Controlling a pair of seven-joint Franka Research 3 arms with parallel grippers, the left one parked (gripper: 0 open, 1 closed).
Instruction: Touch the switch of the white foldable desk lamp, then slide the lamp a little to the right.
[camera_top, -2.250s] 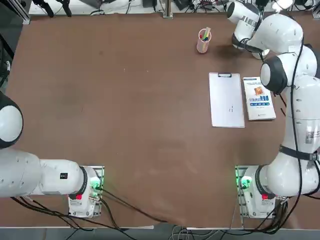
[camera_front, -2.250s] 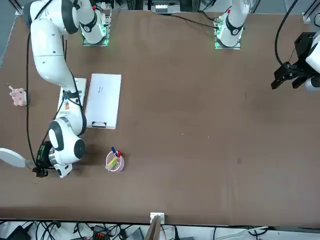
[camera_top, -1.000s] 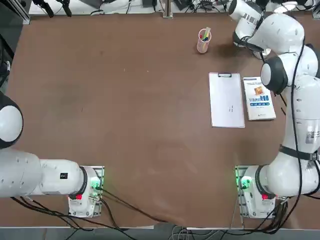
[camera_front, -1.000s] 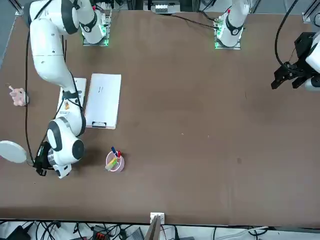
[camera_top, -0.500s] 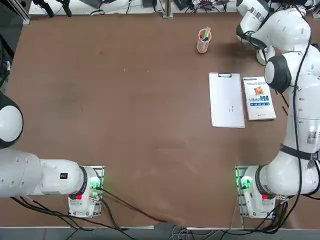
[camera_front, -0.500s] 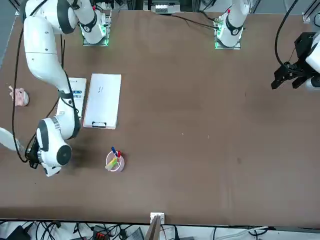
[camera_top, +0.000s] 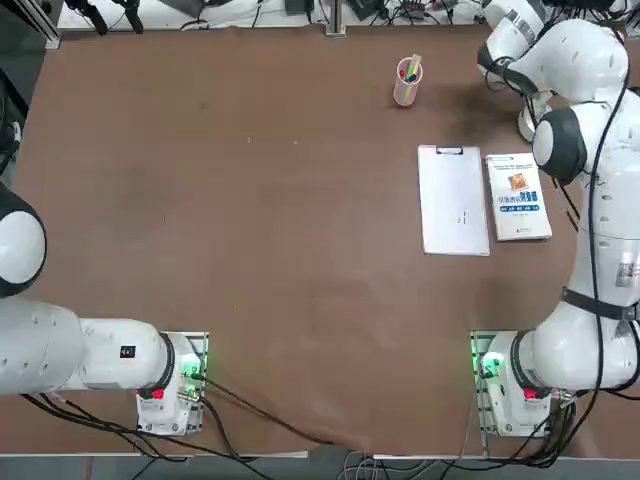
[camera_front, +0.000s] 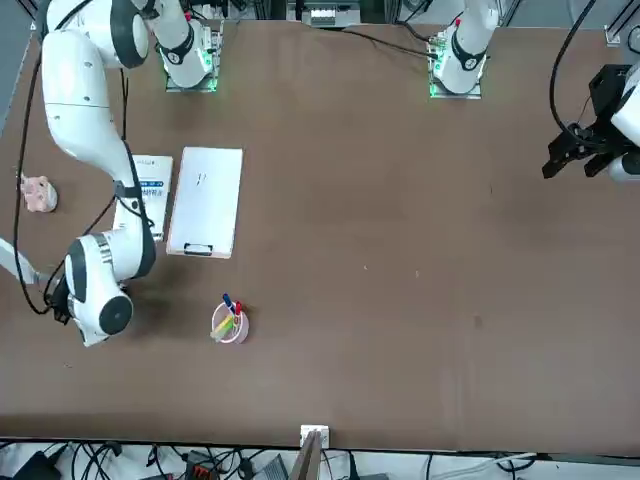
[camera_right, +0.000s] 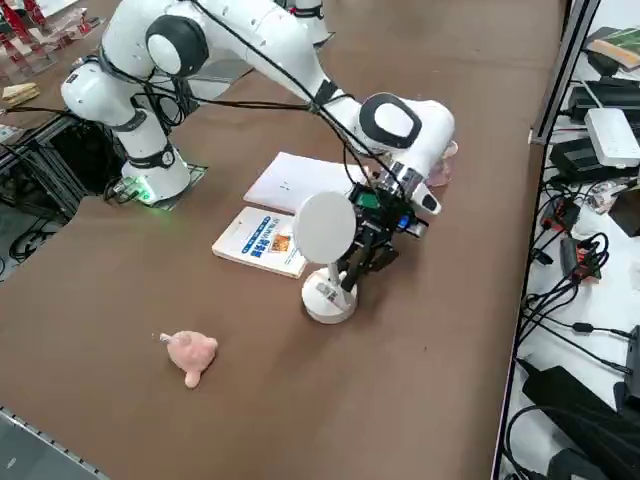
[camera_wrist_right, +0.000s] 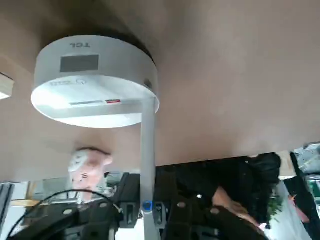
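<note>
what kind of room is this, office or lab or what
Most likely a robotics lab. Two white arms are bolted to a brown table, the right pincer shut on a white foldable desk lamp. Office props lie around it: a clipboard and a pink pen cup. Cables and power bricks line the edge.

There is one lamp (camera_right: 328, 262), one pen cup (camera_top: 407, 81), one clipboard (camera_top: 453, 200) and one book (camera_top: 517, 196). There is also one pink toy (camera_right: 190, 355)
</note>
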